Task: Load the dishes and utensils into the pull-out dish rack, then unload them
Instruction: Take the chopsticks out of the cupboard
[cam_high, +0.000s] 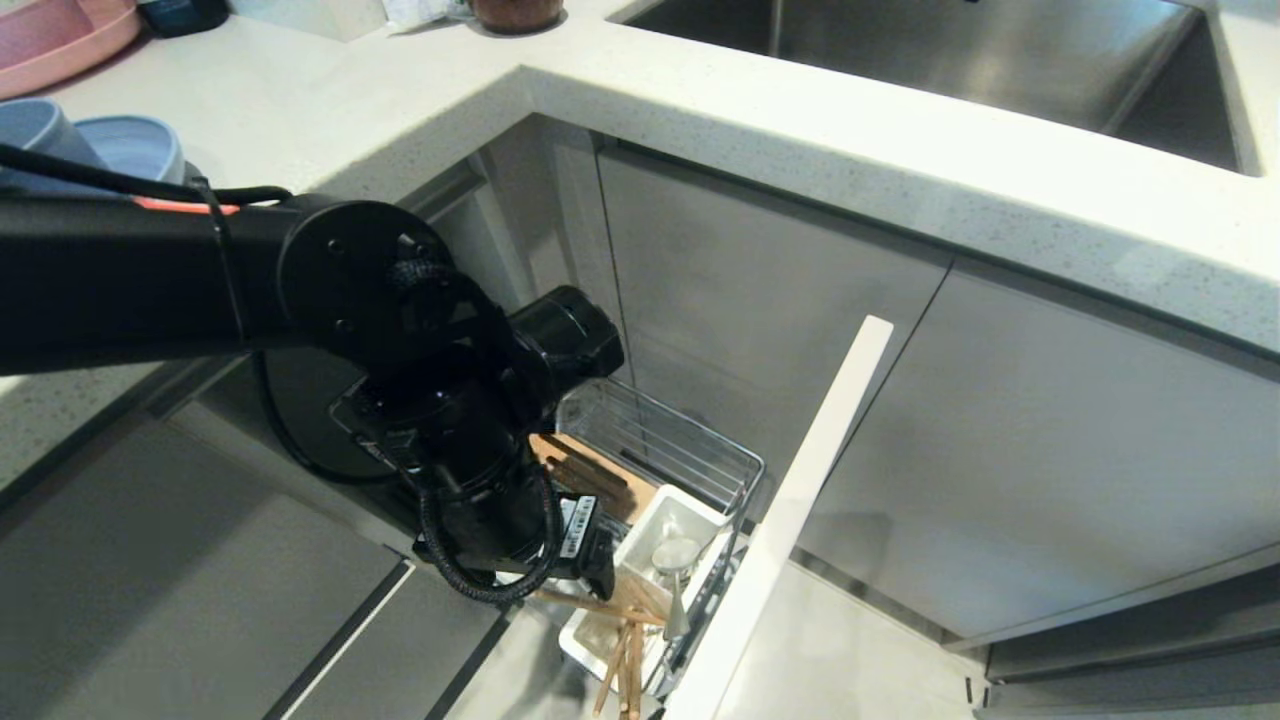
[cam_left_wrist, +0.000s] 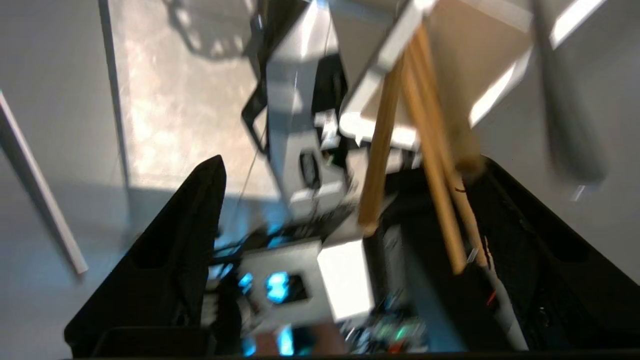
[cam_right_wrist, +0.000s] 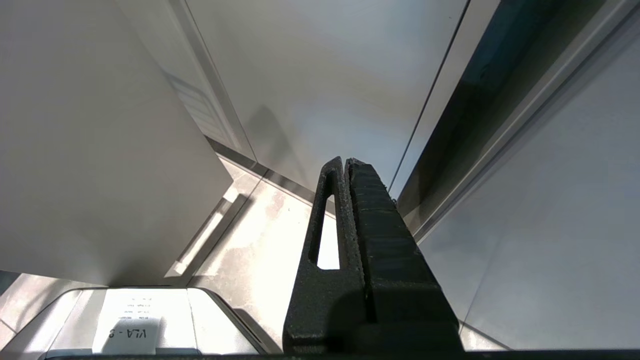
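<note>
At the lower centre of the head view the left gripper (cam_left_wrist: 345, 200) hangs with fingers (cam_left_wrist: 185, 235) released beside the chopsticks (cam_high: 622, 668) leaning in the white utensil cup (cam_high: 668, 535) of the pull-out dish rack (cam_high: 660, 450), while the right gripper (cam_right_wrist: 347, 167), fingers clenched empty, sits parked.

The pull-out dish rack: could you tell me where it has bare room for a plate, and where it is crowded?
The pull-out dish rack's rear wire section, behind the wooden strip, looks bare. The front is crowded: the utensil cup, the chopsticks and the open left gripper.
</note>
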